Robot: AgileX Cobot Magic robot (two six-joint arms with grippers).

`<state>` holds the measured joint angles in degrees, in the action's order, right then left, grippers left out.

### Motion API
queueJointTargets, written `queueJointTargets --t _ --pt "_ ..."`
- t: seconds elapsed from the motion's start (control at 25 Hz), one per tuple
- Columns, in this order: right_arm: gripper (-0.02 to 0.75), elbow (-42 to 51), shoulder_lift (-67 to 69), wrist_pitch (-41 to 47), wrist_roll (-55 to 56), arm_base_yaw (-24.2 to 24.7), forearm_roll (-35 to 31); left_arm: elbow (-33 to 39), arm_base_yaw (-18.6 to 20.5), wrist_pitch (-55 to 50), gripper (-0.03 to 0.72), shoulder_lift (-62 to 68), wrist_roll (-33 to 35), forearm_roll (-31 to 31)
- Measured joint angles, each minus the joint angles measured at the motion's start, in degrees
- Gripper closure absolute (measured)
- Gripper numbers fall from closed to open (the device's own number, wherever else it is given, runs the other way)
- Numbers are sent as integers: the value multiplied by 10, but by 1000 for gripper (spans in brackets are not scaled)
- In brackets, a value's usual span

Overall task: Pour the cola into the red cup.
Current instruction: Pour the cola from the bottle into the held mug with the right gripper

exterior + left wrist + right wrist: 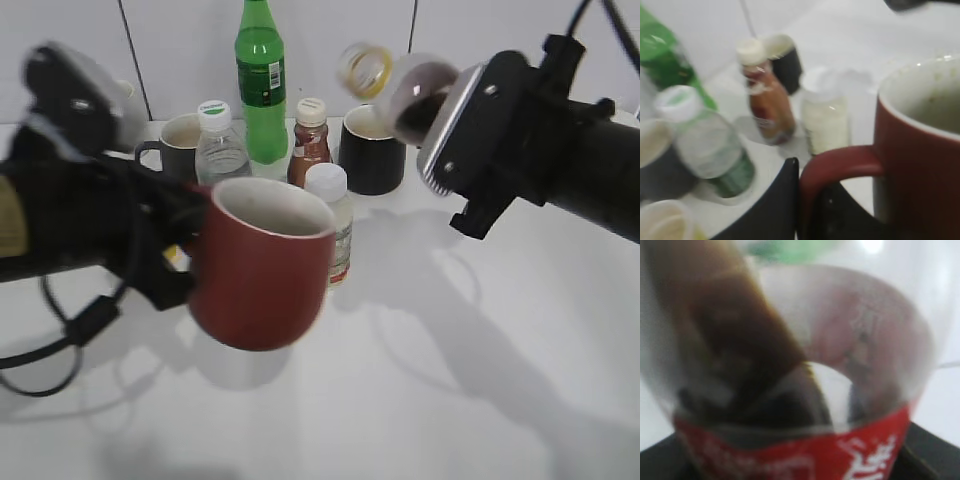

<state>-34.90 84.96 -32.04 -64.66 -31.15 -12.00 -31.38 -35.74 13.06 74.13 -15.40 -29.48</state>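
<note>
The left gripper [180, 255] pinches the red cup [262, 262] by its handle, the right gripper [450, 125] squeezes the tipped cola [405, 90] far right, so cola could spill between them

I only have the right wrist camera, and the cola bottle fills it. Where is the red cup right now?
Observer: The red cup hangs above the table; the left gripper holds its handle.
Operator: Is the bottle's mouth over it?
Observer: Not in the exterior view: the cola bottle lies tipped, mouth pointing left, above and right of the rim.
Operator: Any cola in the cup?
Observer: None shows; the left wrist view shows a pale inside.
</note>
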Motion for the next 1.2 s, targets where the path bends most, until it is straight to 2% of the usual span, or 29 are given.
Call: queueJointTargets --t 0.28,0.48,0.92,1.2 --pt "276 -3 0 -29 -177 -6 -4 -29 -12 57 641 69 -1 1" --pt "276 -3 0 -71 -255 -6 -4 -29 -12 101 641 86 -1 1" --pt "276 -3 0 -92 -343 -6 20 -29 -12 134 641 87 -1 2" --pt "276 -3 0 -97 -312 -6 21 -29 -12 135 641 87 -1 2"
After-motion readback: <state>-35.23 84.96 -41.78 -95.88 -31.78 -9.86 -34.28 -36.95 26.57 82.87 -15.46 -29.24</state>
